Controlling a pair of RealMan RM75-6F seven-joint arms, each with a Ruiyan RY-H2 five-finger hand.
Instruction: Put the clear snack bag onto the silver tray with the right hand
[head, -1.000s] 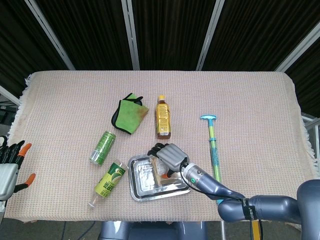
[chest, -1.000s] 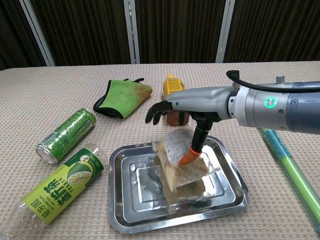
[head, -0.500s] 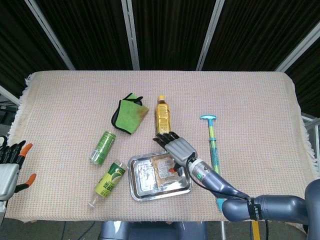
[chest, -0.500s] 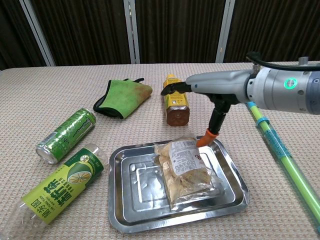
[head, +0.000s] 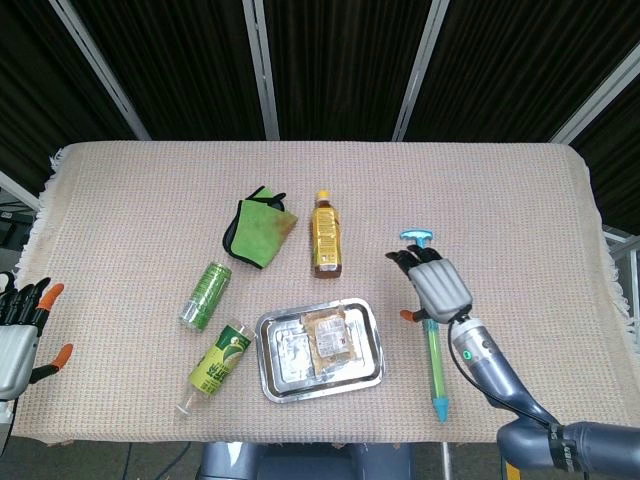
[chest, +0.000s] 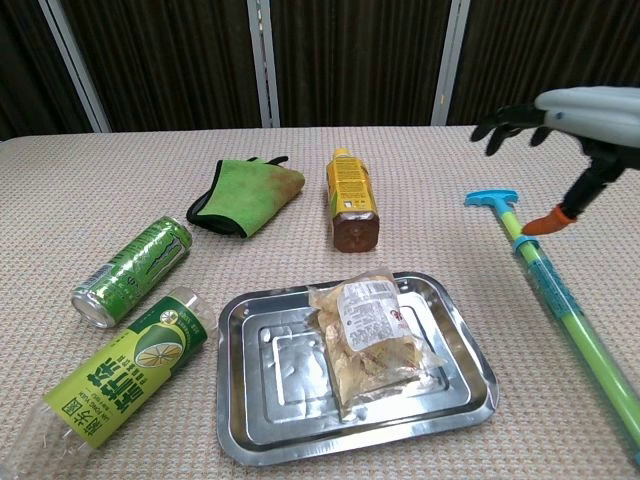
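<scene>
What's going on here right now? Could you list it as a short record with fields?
tray: silver, near the table's front edge
snack bag: clear, lies flat in the tray, right of its middle
right hand: open, holds nothing, over the green stick, away from the tray
left hand: open, at the table's left edge
bottles: amber one behind the tray; green-labelled one left of it, both lying down
can: green, on its side
cloth: green, crumpled
task state: bag is on the tray

The clear snack bag (chest: 371, 343) (white label up) lies flat inside the silver tray (chest: 250, 420).
</scene>
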